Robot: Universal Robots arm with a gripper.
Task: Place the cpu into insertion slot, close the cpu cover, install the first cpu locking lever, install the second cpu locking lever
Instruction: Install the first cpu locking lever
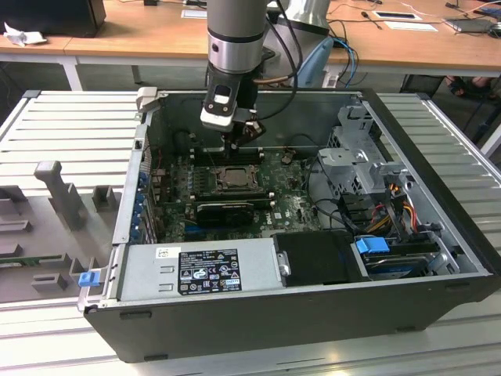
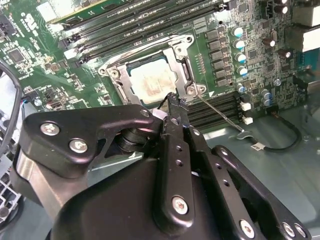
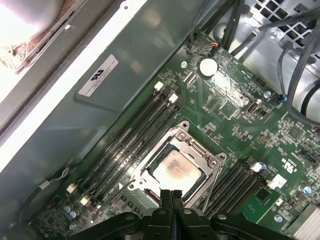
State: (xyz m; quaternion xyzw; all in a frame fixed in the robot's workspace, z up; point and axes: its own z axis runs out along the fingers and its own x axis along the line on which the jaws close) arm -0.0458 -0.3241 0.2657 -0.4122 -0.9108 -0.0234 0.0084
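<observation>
The cpu (image 3: 176, 170) sits in the insertion slot (image 3: 150, 186) on the green motherboard (image 3: 235, 127), its pale face showing through the window of the cpu cover (image 3: 197, 150), which lies folded down flat over it; in the second wrist view the same chip (image 2: 152, 84) appears framed by the silver plate (image 2: 176, 62). So placing and covering look done, and the work seems to be at the locking levers. The gripper (image 3: 171, 192) hangs just at the socket's edge with its jaws pressed together, nothing held between them, tip close to the frame. In the second wrist view a thin wire lever (image 2: 220, 116) runs out from the socket corner toward the memory slots (image 2: 220, 107). To do this step well, I judge the closed tip should bear on the lever's free end, push it down and sideways under its catch, and keep clear of the chip's face and the small capacitors (image 2: 239, 45) nearby. Counted: one cpu, one socket, one cover, one lever clearly seen; a second I cannot make out. Memory slots stand in two banks flanking the socket. In the exterior view the arm (image 1: 233, 39) reaches down into the open computer case (image 1: 438, 258), which rests on a slatted grey table (image 1: 70, 125).
</observation>
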